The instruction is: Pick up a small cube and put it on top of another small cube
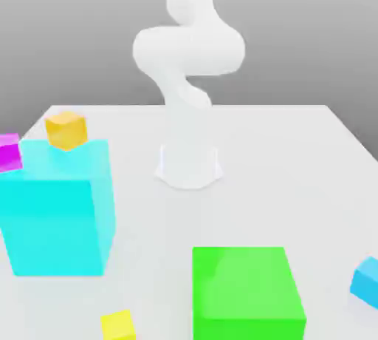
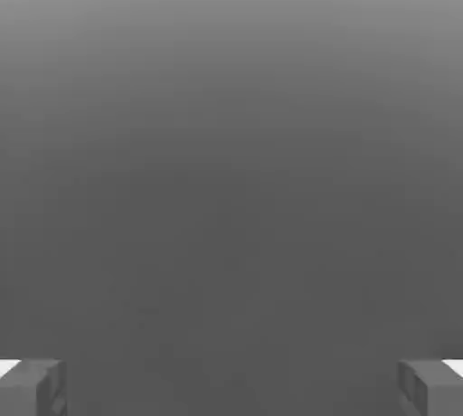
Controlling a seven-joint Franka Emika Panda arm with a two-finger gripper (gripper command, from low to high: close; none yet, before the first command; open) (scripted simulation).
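A small sky-blue cube (image 1: 367,281) rests on the white table (image 1: 295,154) at the exterior view's right edge, partly cut off by the frame. Other small cubes lie about: a yellow one (image 1: 119,324) at the front, an orange one (image 1: 66,129) and a magenta one (image 1: 9,152) at the exterior view's left. In the hand view my gripper (image 2: 231,389) is open, its two grey fingertips (image 2: 33,388) standing far apart with nothing between them, against a plain grey background.
A large cyan cube (image 1: 59,209) stands at the exterior view's left, beneath the orange and magenta cubes. A large green block (image 1: 246,293) sits at the front. The white arm's base (image 1: 188,161) rises from the table's middle.
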